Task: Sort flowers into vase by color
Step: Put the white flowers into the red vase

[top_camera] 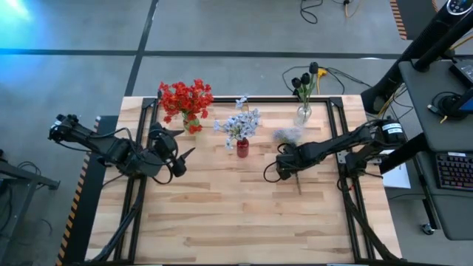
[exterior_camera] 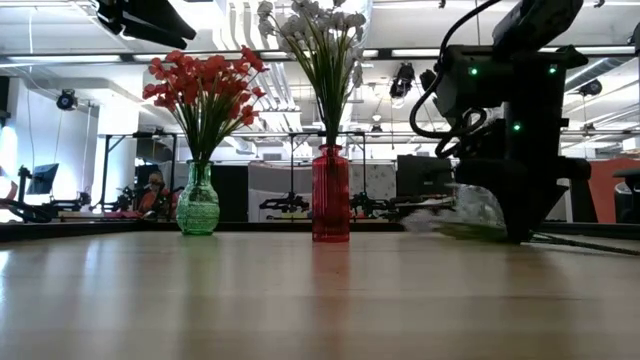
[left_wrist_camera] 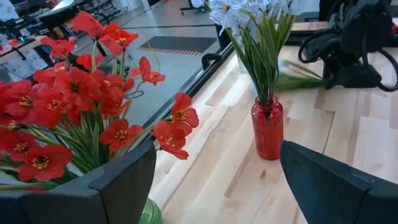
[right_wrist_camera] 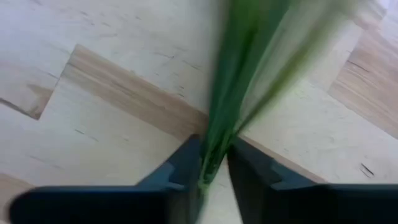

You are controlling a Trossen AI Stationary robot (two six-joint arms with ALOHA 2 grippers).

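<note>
A pale blue-white flower (top_camera: 288,135) lies on the table, its bloom toward the far edge and its stalk end (top_camera: 298,186) toward the near edge. My right gripper (top_camera: 284,167) stands over its stalk, pointing down and shut on it. Red flowers stand in a green vase (exterior_camera: 198,205), pale blue-white ones in a red vase (top_camera: 242,148), and dark buds in a clear vase (top_camera: 303,114). My left gripper (left_wrist_camera: 216,149) hangs open near the green vase with nothing between its fingers. My right gripper pinches the flower's green stalks (right_wrist_camera: 216,155) between its two fingers (right_wrist_camera: 186,169), partway along the stem. The fingers come from above, pointing steeply down, and lie across the stalks. The flower (exterior_camera: 470,215) stays low at the table, its stalk end (exterior_camera: 590,243) on the wood.
The three vases stand in a row along the far side of the table. The wooden top (top_camera: 222,214) toward the near edge is bare. Black frame rails (top_camera: 344,148) run along the table's left and right sides.
</note>
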